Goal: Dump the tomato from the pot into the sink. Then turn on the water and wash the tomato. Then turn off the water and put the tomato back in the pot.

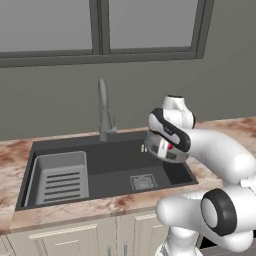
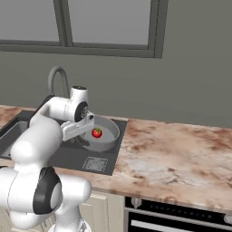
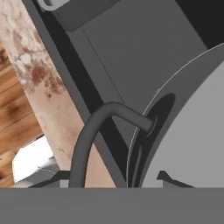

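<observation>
Tomato [image 2: 96, 132] sits in the pot [image 2: 110, 136], gripper [image 2: 80, 131] clamped on its handle over the sink [image 1: 107, 175]; tipping comes next.

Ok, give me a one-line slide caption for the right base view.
White arm's pincer at the rim of the shallow grey metal pot over the dark rectangular sink, small red tomato inside.

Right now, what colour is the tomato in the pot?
Bright red; the tomato shows best in the right base view, inside the grey pot.
</observation>
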